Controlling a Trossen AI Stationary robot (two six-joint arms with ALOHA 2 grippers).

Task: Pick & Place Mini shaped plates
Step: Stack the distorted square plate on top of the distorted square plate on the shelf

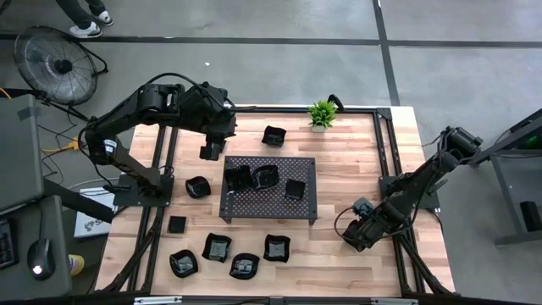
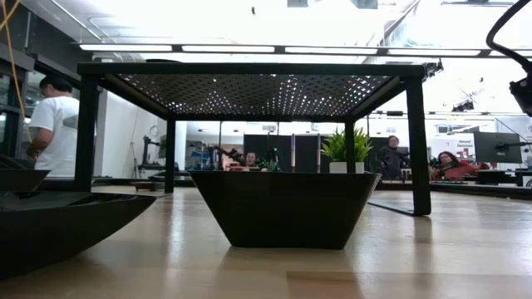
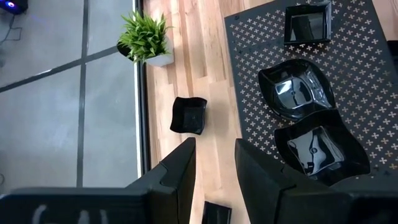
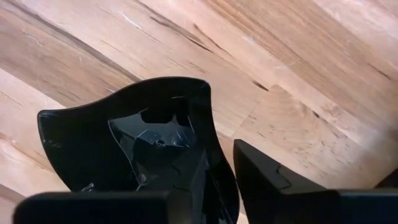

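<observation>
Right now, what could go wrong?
The right hand seems to grip a plate only by its rim, so the glossy plate might slip onto the table. The left hand hangs open beside the tray, where two plates touch; reaching in could knock them.

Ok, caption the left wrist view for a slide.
Left gripper open above the table edge; three black mini plates rest on the perforated tray.

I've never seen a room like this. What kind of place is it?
Probably a robot lab or workshop: two robot arms work at a wooden table, a concrete floor lies around it, and people sit at screens behind.
</observation>
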